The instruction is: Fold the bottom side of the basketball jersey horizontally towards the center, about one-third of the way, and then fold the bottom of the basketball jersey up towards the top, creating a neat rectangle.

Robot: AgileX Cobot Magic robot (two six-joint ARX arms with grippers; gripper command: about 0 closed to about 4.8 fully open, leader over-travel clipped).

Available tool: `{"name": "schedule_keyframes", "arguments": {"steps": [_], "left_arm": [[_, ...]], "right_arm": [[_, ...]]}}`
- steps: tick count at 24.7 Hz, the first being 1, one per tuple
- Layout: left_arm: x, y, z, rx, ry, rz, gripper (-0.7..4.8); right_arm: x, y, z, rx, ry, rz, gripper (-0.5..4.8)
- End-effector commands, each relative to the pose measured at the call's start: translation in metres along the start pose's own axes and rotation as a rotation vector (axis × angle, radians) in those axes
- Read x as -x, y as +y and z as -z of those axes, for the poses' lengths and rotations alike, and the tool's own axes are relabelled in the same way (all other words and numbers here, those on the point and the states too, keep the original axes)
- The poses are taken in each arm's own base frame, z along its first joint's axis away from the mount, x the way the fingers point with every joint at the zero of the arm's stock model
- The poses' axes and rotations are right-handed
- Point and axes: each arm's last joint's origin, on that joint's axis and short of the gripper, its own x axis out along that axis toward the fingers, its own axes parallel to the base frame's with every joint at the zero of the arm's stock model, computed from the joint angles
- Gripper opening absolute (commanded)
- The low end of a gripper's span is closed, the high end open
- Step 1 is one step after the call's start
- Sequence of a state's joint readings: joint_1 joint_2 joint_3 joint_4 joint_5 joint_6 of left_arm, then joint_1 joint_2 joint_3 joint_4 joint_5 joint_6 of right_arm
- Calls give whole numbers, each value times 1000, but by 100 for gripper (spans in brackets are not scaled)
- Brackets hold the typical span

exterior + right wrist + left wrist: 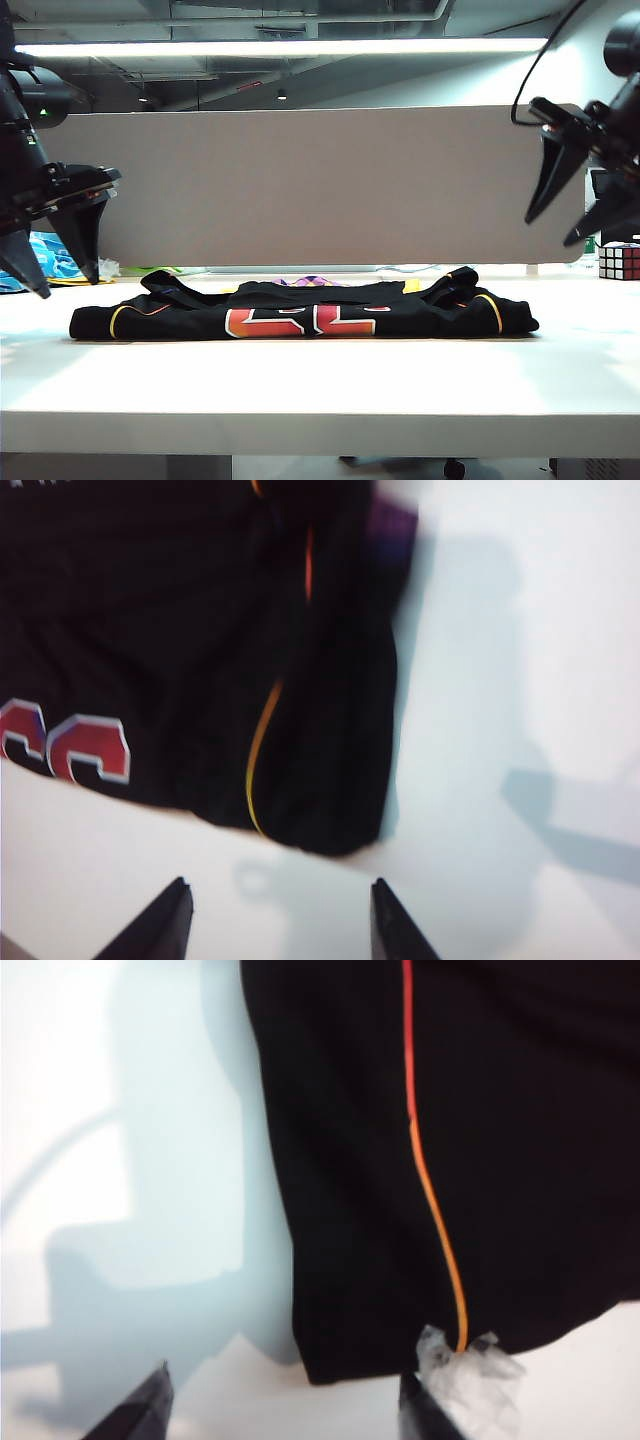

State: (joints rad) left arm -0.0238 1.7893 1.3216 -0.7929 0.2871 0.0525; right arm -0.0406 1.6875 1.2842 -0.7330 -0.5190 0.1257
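Big red-orange digits w/ white outline on the black basketball jersey (300, 312), seen edge-on, not readable for sure. Right wrist view: same digits (65, 748) lie beyond the fingers (165, 925), cut off by the fold. No other text legible.

White table (320, 385) fills the view, wide and bare at the front; the basketball jersey (300, 312) lies folded flat across its middle, black with red-orange numerals facing the near edge; a light blue patterned cloth (48, 262) sits at the far left; a puzzle cube (619, 261) rests at the far right.
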Motion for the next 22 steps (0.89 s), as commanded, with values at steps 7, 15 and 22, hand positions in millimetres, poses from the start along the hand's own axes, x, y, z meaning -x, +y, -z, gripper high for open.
{"name": "schedule_keyframes", "arguments": {"steps": [7, 15, 22], "left_arm": [[-6, -1, -3, -9, -18, 98, 283], [-34, 5, -2, -5, 59, 101, 283], [-43, 8, -1, 4, 81, 110, 283]], "right_arm": [[-32, -20, 27, -54, -1, -55, 245], [-59, -26, 27, -57, -5, -99, 281], [-86, -25, 30, -76, 48, -107, 280]]}}
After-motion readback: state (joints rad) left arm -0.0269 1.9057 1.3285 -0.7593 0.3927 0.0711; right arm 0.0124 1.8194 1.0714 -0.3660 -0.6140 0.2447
